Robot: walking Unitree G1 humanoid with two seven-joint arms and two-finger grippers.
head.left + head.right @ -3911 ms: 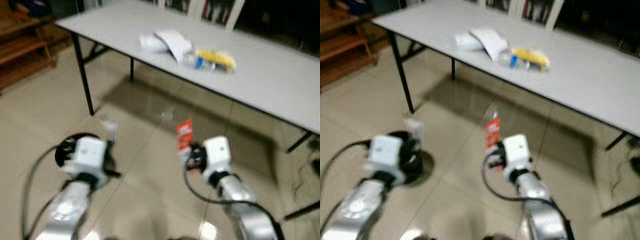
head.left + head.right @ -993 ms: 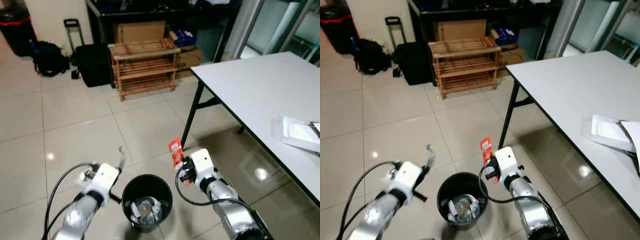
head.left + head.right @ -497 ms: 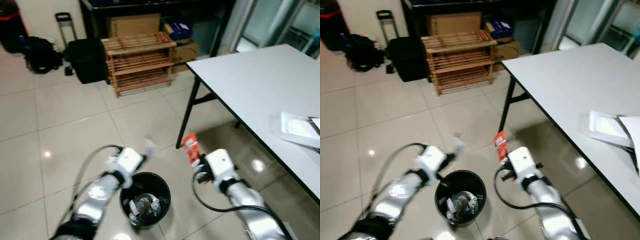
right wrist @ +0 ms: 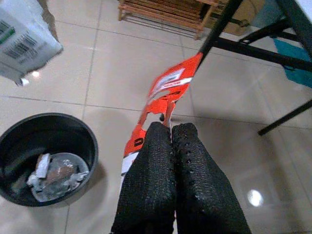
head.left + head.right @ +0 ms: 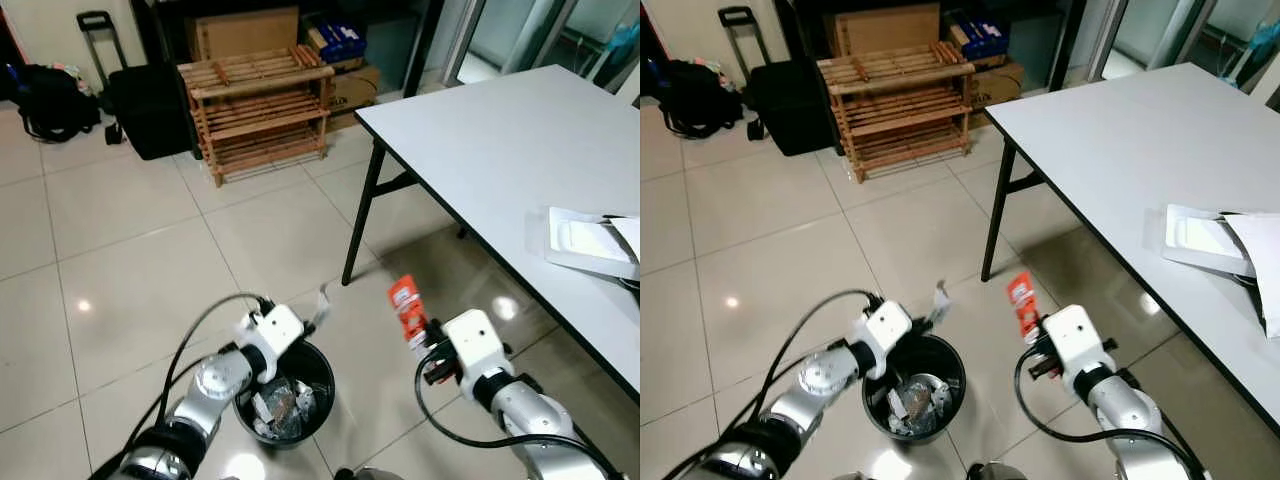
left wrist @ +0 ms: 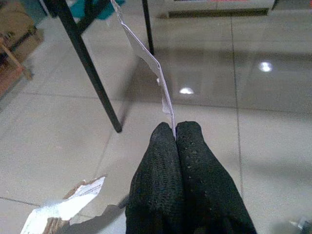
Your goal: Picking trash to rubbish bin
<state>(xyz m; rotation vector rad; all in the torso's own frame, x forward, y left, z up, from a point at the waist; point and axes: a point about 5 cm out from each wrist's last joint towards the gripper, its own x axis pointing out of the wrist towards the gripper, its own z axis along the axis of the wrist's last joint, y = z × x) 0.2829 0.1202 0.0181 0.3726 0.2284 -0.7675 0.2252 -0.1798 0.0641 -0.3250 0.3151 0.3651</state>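
**Two pieces of trash held near the bin**

Here the black rubbish bin point(image 5: 914, 388) stands on the pale tiled floor point(image 5: 760, 250), and crumpled waste already lies at its bottom. Open floor lies before the bin, up to a wooden slatted rack point(image 5: 902, 100) and a black suitcase point(image 5: 785, 105) at the far side. On the robot's right, the edge of a white table point(image 5: 1120, 150) runs diagonally, and its nearest black leg point(image 5: 994, 215) stands just beyond the bin. Some white papers point(image 5: 1215, 240) lie on the table near its edge.

The left arm reaches forward with a bent elbow, so that the left gripper point(image 6: 174, 134) hangs over the far left rim of the bin. Its fingers are pressed together on a thin white paper scrap point(image 6: 148, 63), which sticks out over the bin's far rim.

The right gripper point(image 4: 170, 129) hovers to the right of the bin, apart from it, above bare tiles. Its fingers are clamped on a red wrapper point(image 4: 163, 92), which points upward. The wrapper has white printed fields, but the writing is too small to read.
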